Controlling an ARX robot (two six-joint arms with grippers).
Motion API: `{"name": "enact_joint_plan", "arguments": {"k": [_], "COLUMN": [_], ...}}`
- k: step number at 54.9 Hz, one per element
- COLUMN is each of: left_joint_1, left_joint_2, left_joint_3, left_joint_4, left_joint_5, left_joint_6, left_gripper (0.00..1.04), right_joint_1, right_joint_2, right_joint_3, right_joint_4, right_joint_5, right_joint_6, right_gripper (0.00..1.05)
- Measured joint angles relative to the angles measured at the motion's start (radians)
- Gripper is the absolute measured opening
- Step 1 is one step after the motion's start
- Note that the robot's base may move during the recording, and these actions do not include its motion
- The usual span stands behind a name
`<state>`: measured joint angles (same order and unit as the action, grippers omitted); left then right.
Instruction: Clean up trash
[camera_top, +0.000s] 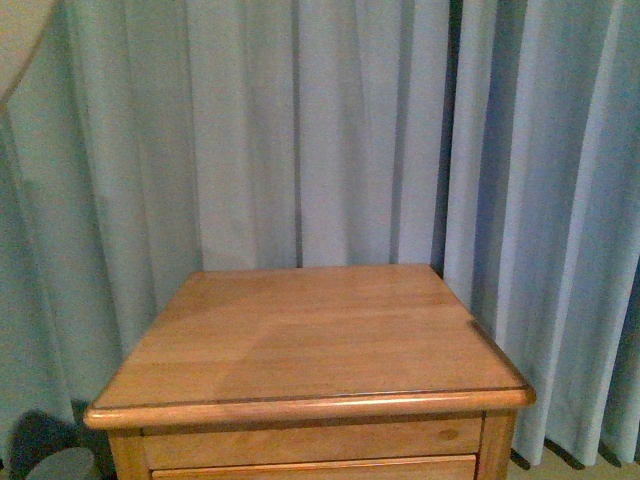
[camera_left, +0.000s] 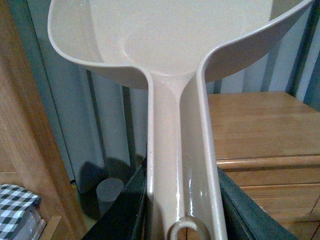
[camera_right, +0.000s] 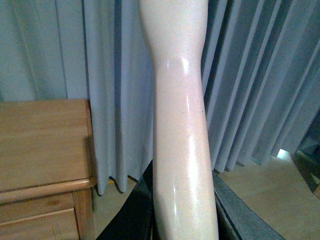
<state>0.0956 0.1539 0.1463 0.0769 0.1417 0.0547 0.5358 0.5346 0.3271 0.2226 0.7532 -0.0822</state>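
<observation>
Pale blue curtains (camera_top: 300, 130) fill the far side of the scene in all three views. In front of them stands a wooden cabinet (camera_top: 310, 340) with a drawer below its top. Only the front view shows that top whole, and it shows neither arm.

The left wrist view shows the beige dustpan (camera_left: 170, 50), a bit of which also shows at the top left of the front view. Its long channelled handle runs down between the dark fingers of the left gripper (camera_left: 182, 212), which is clamped on it. The right wrist view alone shows a smooth beige handle (camera_right: 180, 125), with the right gripper (camera_right: 185, 212) closed on it from both sides.

A small grey bin (camera_top: 65, 465) stands on the floor left of the cabinet. A checked cloth (camera_left: 15, 205) shows only at the edge of the left wrist view.

Where the trash lies cannot be told from these views.
</observation>
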Motion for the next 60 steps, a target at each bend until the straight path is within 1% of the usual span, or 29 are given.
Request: {"name": "enact_joint_plan", "arguments": {"k": [19, 38, 60], "left_joint_1": [0.000, 0.000, 0.000], "left_joint_2": [0.000, 0.000, -0.002], "left_joint_3": [0.000, 0.000, -0.002], "left_joint_4": [0.000, 0.000, 0.000], "left_joint_5": [0.000, 0.013, -0.003], "left_joint_6": [0.000, 0.000, 0.000], "left_gripper": [0.28, 0.28, 0.28], "right_joint_1": [0.030, 0.030, 0.033], "right_joint_2": [-0.024, -0.032, -0.031], "right_joint_3": [-0.061, -0.061, -0.061], "right_joint_4": [-0.002, -0.002, -0.002], "right_joint_5": [0.022, 0.037, 0.027], "right_joint_6": [0.046, 0.060, 0.060], "right_gripper": [0.20, 0.20, 0.20]}}
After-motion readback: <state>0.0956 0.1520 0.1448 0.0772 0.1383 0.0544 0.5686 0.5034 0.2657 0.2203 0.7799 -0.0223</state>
